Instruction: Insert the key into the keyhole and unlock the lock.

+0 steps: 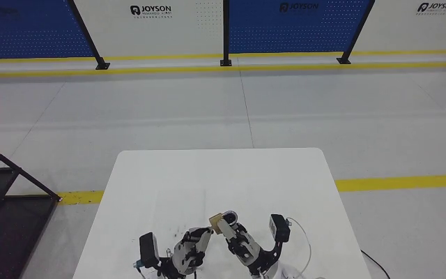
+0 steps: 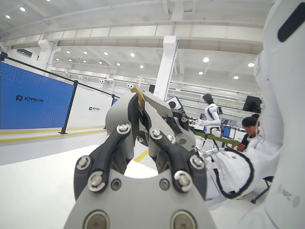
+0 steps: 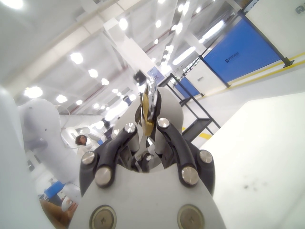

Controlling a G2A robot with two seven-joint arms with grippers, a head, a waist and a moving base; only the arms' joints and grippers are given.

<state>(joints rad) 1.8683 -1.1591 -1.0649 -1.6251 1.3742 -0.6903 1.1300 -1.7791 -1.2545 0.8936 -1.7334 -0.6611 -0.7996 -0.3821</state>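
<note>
My right gripper point(image 3: 149, 110) is shut on a brass padlock point(image 3: 146, 117); its chrome shackle point(image 3: 151, 91) sticks out past the fingertips. In the top view the padlock point(image 1: 217, 223) is held above the table's near edge by the right gripper point(image 1: 228, 232). My left gripper point(image 2: 140, 101) is shut on the key point(image 2: 141, 99), which is hidden between the fingers. From above, the left gripper point(image 1: 202, 238) sits close beside the padlock, to its left. Whether the key touches the keyhole is hidden.
The white table point(image 1: 209, 181) stretches away from both grippers with bare surface. A black frame point(image 1: 21, 202) stands off its left side. Blue and white barrier panels point(image 1: 293, 24) line the far floor.
</note>
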